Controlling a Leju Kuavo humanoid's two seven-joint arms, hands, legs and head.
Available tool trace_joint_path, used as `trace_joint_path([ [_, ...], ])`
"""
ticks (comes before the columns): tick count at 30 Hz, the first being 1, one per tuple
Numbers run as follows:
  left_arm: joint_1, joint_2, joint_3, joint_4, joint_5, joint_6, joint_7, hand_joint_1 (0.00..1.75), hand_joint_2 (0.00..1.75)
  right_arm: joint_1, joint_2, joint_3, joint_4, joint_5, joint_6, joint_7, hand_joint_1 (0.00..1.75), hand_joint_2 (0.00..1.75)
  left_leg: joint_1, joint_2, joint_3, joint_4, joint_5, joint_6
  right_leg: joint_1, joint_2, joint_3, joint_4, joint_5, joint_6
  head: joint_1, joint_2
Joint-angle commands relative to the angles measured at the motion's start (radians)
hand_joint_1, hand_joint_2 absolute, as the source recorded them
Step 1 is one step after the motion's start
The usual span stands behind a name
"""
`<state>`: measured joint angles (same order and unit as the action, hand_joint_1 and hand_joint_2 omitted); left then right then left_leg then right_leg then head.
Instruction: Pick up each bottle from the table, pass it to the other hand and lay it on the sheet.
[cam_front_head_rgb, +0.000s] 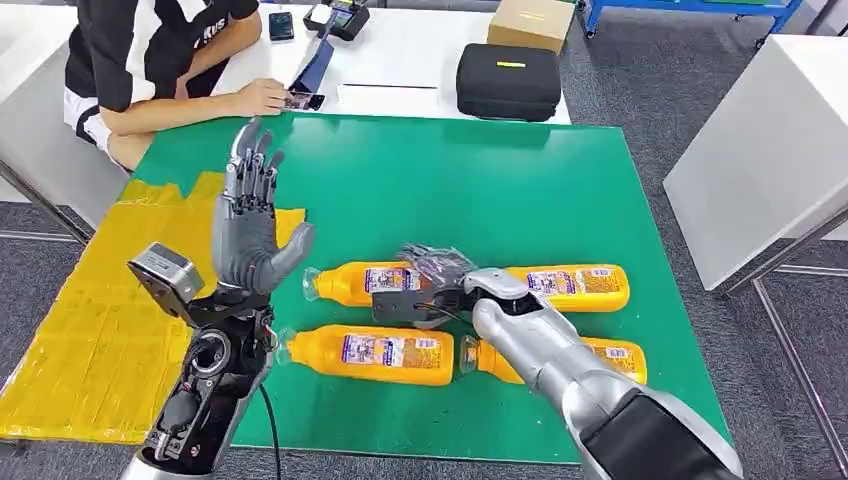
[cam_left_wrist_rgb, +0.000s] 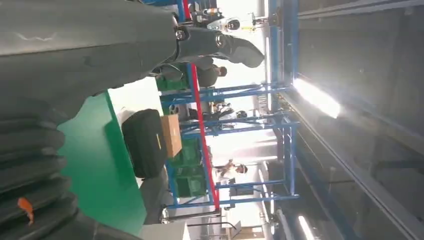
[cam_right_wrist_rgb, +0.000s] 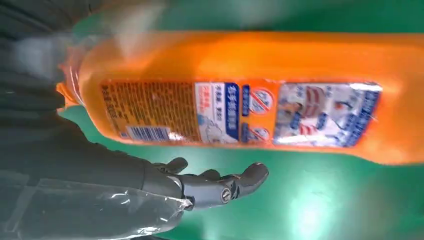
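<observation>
Four orange bottles lie on their sides on the green table (cam_front_head_rgb: 480, 180). My right hand (cam_front_head_rgb: 425, 285) hovers over the base end of the far left bottle (cam_front_head_rgb: 352, 283); in the right wrist view that bottle (cam_right_wrist_rgb: 250, 95) lies along the hand, and the fingers stand apart from it over green surface. The far right bottle (cam_front_head_rgb: 575, 287) and near left bottle (cam_front_head_rgb: 375, 353) lie free. My right arm partly covers the near right bottle (cam_front_head_rgb: 610, 357). My left hand (cam_front_head_rgb: 250, 215) is raised, palm open, fingers spread, beside the yellow sheet (cam_front_head_rgb: 90, 330).
A person (cam_front_head_rgb: 150, 60) sits at the white table behind, one hand near the green table's far left corner. A black case (cam_front_head_rgb: 508, 80) and a cardboard box (cam_front_head_rgb: 530, 22) stand behind the far edge. Another white table (cam_front_head_rgb: 760, 170) stands to the right.
</observation>
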<state>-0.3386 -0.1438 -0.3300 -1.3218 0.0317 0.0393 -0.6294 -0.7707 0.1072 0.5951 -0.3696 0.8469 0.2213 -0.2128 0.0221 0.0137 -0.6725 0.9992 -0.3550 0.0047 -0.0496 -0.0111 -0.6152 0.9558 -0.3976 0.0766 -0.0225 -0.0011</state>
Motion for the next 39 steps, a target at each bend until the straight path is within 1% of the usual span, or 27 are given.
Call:
trace_joint_path([
  [1, -0.040, 0.001, 0.014, 0.088, 0.001, -0.002, 0.001, 0.00, 1.75, -0.018, 0.012, 0.030, 0.105, -0.005, 0.012, 0.036, 0.00, 1.75, 0.000, -0.001, 0.005, 0.000, -0.002, 0.001, 0.000, 0.000, 0.005, 0.000, -0.002, -0.005, 0.000, 0.000],
  [2, -0.040, 0.001, 0.014, 0.088, 0.001, -0.003, 0.001, 0.00, 1.75, -0.015, 0.013, 0.032, 0.107, -0.004, 0.016, 0.037, 0.00, 1.75, 0.000, -0.002, 0.006, 0.000, -0.003, 0.001, 0.001, 0.000, 0.006, 0.000, -0.003, -0.006, 0.000, 0.000],
  [3, -0.040, 0.001, 0.012, 0.090, 0.001, -0.003, 0.001, 0.00, 1.75, -0.009, 0.013, 0.038, 0.106, 0.000, 0.025, 0.044, 0.00, 1.75, 0.000, -0.001, 0.004, 0.000, -0.001, 0.000, 0.000, -0.001, 0.004, 0.000, -0.002, -0.004, 0.000, 0.000],
  [5, -0.039, 0.001, 0.010, 0.091, 0.003, -0.004, 0.002, 0.00, 1.75, -0.002, 0.014, 0.044, 0.108, 0.003, 0.029, 0.050, 0.00, 1.75, 0.000, -0.002, 0.008, 0.000, -0.004, 0.001, 0.001, 0.000, 0.008, 0.000, -0.004, -0.007, 0.000, 0.000],
  [7, -0.038, 0.000, 0.010, 0.091, 0.003, -0.004, 0.002, 0.00, 1.75, 0.000, 0.014, 0.044, 0.108, 0.003, 0.027, 0.050, 0.00, 1.75, 0.000, -0.002, 0.008, 0.000, -0.004, 0.001, 0.001, 0.000, 0.008, 0.000, -0.004, -0.007, 0.000, 0.000],
  [8, -0.037, 0.000, 0.010, 0.092, 0.003, -0.004, 0.003, 0.00, 1.75, 0.000, 0.014, 0.044, 0.110, 0.003, 0.033, 0.051, 0.00, 1.75, 0.000, -0.002, 0.006, 0.000, -0.003, 0.001, 0.001, 0.000, 0.005, 0.000, -0.003, -0.005, 0.000, 0.000],
  [9, -0.038, 0.001, 0.008, 0.092, 0.004, -0.005, 0.004, 0.00, 1.75, 0.002, 0.014, 0.046, 0.109, 0.003, 0.040, 0.053, 0.00, 1.75, 0.000, -0.002, 0.007, 0.000, -0.004, 0.001, 0.001, 0.000, 0.007, 0.001, -0.004, -0.007, 0.000, 0.000],
  [10, -0.039, 0.002, 0.005, 0.097, 0.006, -0.005, 0.005, 0.00, 1.75, 0.006, 0.013, 0.050, 0.109, 0.005, 0.044, 0.056, 0.00, 1.75, 0.000, -0.001, 0.004, 0.000, -0.002, 0.000, 0.000, 0.000, 0.004, 0.000, -0.002, -0.004, 0.000, 0.000],
  [11, -0.040, 0.003, 0.003, 0.099, 0.007, -0.005, 0.006, 0.00, 1.75, 0.008, 0.013, 0.053, 0.110, 0.007, 0.046, 0.056, 0.00, 1.75, 0.000, -0.001, 0.007, 0.000, -0.003, 0.001, 0.001, 0.000, 0.006, 0.001, -0.003, -0.006, 0.000, 0.000],
  [12, -0.040, 0.003, 0.002, 0.101, 0.007, -0.005, 0.006, 0.00, 1.75, 0.013, 0.015, 0.054, 0.110, 0.007, 0.044, 0.055, 0.00, 1.75, 0.000, -0.002, 0.004, 0.000, -0.001, 0.000, 0.000, -0.001, 0.004, 0.000, -0.002, -0.004, 0.000, 0.000],
  [14, -0.039, 0.004, 0.004, 0.104, 0.012, 0.002, 0.006, 0.00, 1.75, 0.020, 0.020, 0.060, 0.108, 0.010, 0.039, 0.048, 0.09, 1.75, 0.000, -0.002, 0.008, 0.000, -0.004, 0.001, 0.001, 0.000, 0.008, 0.000, -0.004, -0.007, 0.000, 0.000],
  [15, -0.036, 0.005, 0.004, 0.102, 0.012, 0.004, 0.005, 0.00, 1.75, 0.025, 0.023, 0.060, 0.107, 0.010, 0.035, 0.045, 0.30, 1.75, 0.000, -0.002, 0.006, 0.000, -0.003, 0.000, 0.001, -0.001, 0.006, 0.000, -0.003, -0.006, 0.000, 0.000],
  [16, -0.033, 0.006, 0.004, 0.099, 0.013, 0.006, 0.005, 0.00, 1.75, 0.030, 0.025, 0.063, 0.106, 0.012, 0.031, 0.044, 0.52, 1.75, 0.000, -0.002, 0.008, 0.000, -0.004, 0.001, 0.001, 0.000, 0.008, 0.000, -0.003, -0.007, 0.000, 0.000],
  [17, -0.031, 0.007, 0.004, 0.099, 0.013, 0.006, 0.005, 0.00, 1.75, 0.033, 0.028, 0.063, 0.105, 0.012, 0.029, 0.044, 0.52, 1.75, 0.000, -0.001, 0.006, -0.001, -0.002, 0.000, 0.001, 0.000, 0.005, -0.001, -0.002, -0.005, 0.000, 0.000],
  [18, -0.027, 0.010, 0.002, 0.092, 0.013, 0.007, 0.005, 0.00, 1.75, 0.034, 0.029, 0.065, 0.106, 0.013, 0.026, 0.045, 0.52, 1.75, 0.001, -0.001, 0.008, 0.000, -0.004, 0.001, 0.001, 0.000, 0.008, 0.000, -0.003, -0.007, 0.000, 0.000],
  [19, -0.027, 0.010, 0.002, 0.092, 0.013, 0.007, 0.005, 0.00, 1.75, 0.034, 0.029, 0.065, 0.106, 0.013, 0.026, 0.045, 0.52, 1.75, 0.000, -0.001, 0.006, -0.001, -0.002, 0.000, 0.001, 0.000, 0.005, -0.001, -0.002, -0.005, 0.000, 0.000],
  [22, -0.027, 0.010, 0.002, 0.090, 0.014, 0.007, 0.005, 0.00, 1.75, 0.033, 0.028, 0.065, 0.106, 0.012, 0.027, 0.044, 0.52, 1.75, 0.000, -0.001, 0.009, 0.000, -0.004, 0.000, 0.001, 0.001, 0.008, 0.000, -0.003, -0.007, 0.000, 0.000],
  [23, -0.027, 0.010, 0.002, 0.090, 0.014, 0.007, 0.005, 0.00, 1.75, 0.033, 0.028, 0.065, 0.106, 0.012, 0.027, 0.044, 0.77, 1.75, 0.000, -0.002, 0.009, 0.000, -0.004, 0.001, 0.001, 0.000, 0.008, 0.000, -0.004, -0.007, 0.000, 0.000],
  [29, -0.027, 0.010, 0.002, 0.090, 0.014, 0.007, 0.005, 0.00, 1.75, 0.033, 0.028, 0.065, 0.106, 0.012, 0.027, 0.044, 0.77, 1.75, 0.000, -0.002, 0.009, 0.000, -0.004, 0.001, 0.001, 0.000, 0.008, 0.000, -0.004, -0.007, 0.000, 0.000],
  [30, -0.026, 0.011, 0.001, 0.089, 0.014, 0.009, 0.006, 0.00, 1.75, 0.034, 0.027, 0.068, 0.105, 0.014, 0.025, 0.043, 1.22, 1.75, 0.000, -0.001, 0.006, -0.001, -0.002, 0.000, 0.001, 0.000, 0.005, -0.001, -0.002, -0.005, 0.000, 0.000],
  [31, -0.025, 0.011, 0.000, 0.089, 0.014, 0.010, 0.006, 0.00, 1.75, 0.035, 0.028, 0.068, 0.105, 0.014, 0.024, 0.044, 1.40, 1.75, 0.000, -0.002, 0.007, -0.001, -0.002, 0.000, 0.001, 0.000, 0.006, -0.001, -0.002, -0.005, 0.000, 0.000],
  [32, 0.000, 0.014, 0.003, 0.079, 0.013, 0.023, 0.008, 0.00, 1.75, 0.059, 0.032, 0.046, 0.074, 0.006, -0.123, 0.049, 1.75, 1.75, 0.000, -0.001, 0.007, -0.001, -0.002, 0.000, 0.001, 0.000, 0.006, -0.001, -0.002, -0.005, 0.000, 0.000],
  [34, 0.009, 0.016, 0.007, 0.065, 0.007, 0.031, 0.011, 0.00, 1.75, 0.055, 0.035, 0.017, 0.062, -0.019, -0.166, 0.035, 1.75, 1.75, 0.000, -0.001, 0.009, -0.001, -0.003, 0.001, 0.001, 0.001, 0.008, -0.001, -0.003, -0.006, 0.000, 0.000],
  [35, 0.021, 0.020, 0.011, 0.046, 0.000, 0.035, 0.015, 0.00, 1.75, 0.052, 0.035, -0.017, 0.034, -0.047, -0.229, 0.008, 1.75, 1.75, 0.000, 0.000, 0.006, -0.001, -0.002, 0.000, 0.001, 0.001, 0.005, -0.001, -0.002, -0.005, 0.000, 0.000],
  [36, 0.027, 0.022, 0.013, 0.037, -0.002, 0.036, 0.017, 0.00, 1.75, 0.044, 0.036, -0.026, 0.027, -0.054, -0.242, 0.006, 1.75, 1.75, 0.000, 0.001, 0.009, 0.000, -0.004, 0.001, 0.001, 0.003, 0.006, 0.000, -0.003, -0.007, 0.000, 0.000],
  [38, 0.028, 0.023, 0.013, 0.034, -0.002, 0.036, 0.017, 0.00, 1.75, 0.034, 0.035, -0.026, 0.023, -0.053, -0.240, 0.006, 1.75, 1.75, 0.000, 0.001, 0.008, 0.001, -0.004, 0.001, 0.000, 0.003, 0.006, 0.001, -0.003, -0.007, 0.000, 0.000],
  [39, 0.028, 0.023, 0.013, 0.034, -0.002, 0.036, 0.017, 0.00, 1.75, 0.036, 0.034, -0.026, 0.024, -0.053, -0.240, 0.006, 1.75, 1.75, 0.000, 0.001, 0.005, 0.000, -0.002, 0.000, 0.000, 0.002, 0.003, 0.001, -0.001, -0.005, 0.000, 0.000],
])
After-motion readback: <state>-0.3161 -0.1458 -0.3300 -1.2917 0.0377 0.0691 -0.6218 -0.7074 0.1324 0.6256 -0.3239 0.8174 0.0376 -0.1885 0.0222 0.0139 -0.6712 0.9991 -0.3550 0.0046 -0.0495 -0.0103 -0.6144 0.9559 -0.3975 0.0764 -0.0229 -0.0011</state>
